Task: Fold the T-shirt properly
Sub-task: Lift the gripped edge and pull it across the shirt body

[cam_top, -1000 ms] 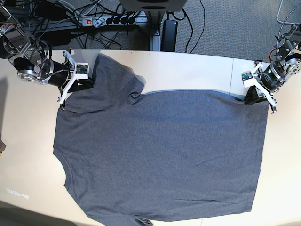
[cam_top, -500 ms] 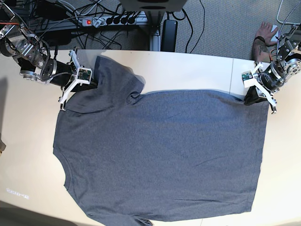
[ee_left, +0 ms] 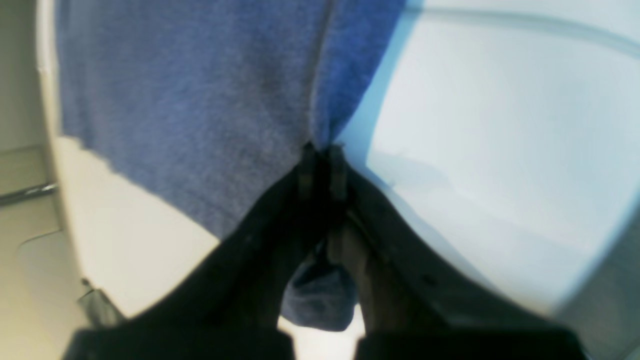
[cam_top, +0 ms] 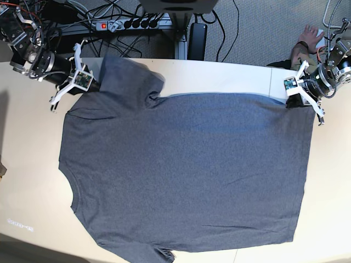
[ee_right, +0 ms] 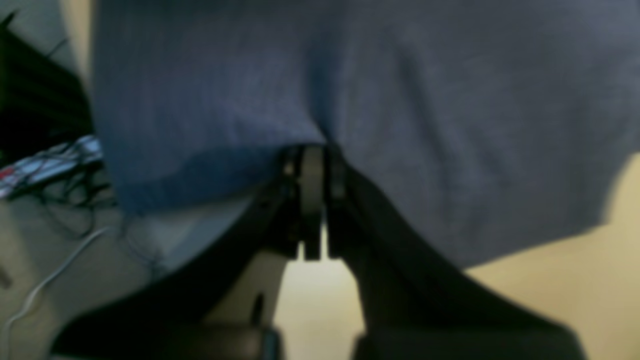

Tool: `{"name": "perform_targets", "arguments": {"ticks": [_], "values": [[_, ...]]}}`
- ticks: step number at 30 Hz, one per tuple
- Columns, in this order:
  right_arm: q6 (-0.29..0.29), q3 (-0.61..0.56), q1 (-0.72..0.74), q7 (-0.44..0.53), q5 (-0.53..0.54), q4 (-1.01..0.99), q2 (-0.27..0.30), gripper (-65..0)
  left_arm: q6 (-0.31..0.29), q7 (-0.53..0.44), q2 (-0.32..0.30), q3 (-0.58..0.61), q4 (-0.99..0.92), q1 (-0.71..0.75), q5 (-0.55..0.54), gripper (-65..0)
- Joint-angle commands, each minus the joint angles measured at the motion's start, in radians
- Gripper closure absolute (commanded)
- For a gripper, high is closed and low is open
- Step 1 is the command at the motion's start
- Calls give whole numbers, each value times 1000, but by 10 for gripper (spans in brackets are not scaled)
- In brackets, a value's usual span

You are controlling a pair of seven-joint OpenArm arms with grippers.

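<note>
My left gripper (ee_left: 322, 150) and right gripper (ee_right: 310, 150) each pinch an edge of the T-shirt (cam_top: 186, 170), whose near part still lies on the table (cam_top: 219, 74) while its far edge is lifted. I reckon uneven pulling could slip a thin grip or bunch the cloth. Cables (cam_top: 109, 13) and a person's hand (cam_top: 307, 41) lie beyond the far edge.

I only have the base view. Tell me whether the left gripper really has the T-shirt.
Observer: Yes. In the left wrist view the left gripper is shut on a pinched ridge of the T-shirt.
Operator: Now report the right one.
Observer: The right gripper is also shut on the shirt's edge, with cloth puckering into its tips.
Operator: Say what lies under that right grip.
Observer: The right wrist view shows bare tan table below the hanging fabric.
</note>
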Motion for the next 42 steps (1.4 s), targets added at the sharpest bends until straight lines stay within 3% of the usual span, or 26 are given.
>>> {"name": "perform_targets", "arguments": {"ticks": [1,8,17,20,30,35,42], "values": [[7,29,8,18,8,22,22,0,-47,-3,-20,-30,30,-4,-8,0],[21,76,97,-6,30,35,22,0,-135,-5,-20,-177,72,-42,-135,0],[43,75,227,-18,53,-6,21,0,-134,-9,-20,-179,71,-115,-146,0],[60,56,260,-18,52,-36,22,0,-139,-67,-18,-171,41,-151,-146,0],[60,-124,444,-18,9,-169,10,0,-156,-90,-12,40,-180,-423,-108,0],[60,-247,579,-18,3,-251,2,0,-156,-90,28,165,-311,-566,-77,0],[60,-339,736,-18,3,-368,-40,0,-160,-89,77,198,-405,-687,-78,0]]}}
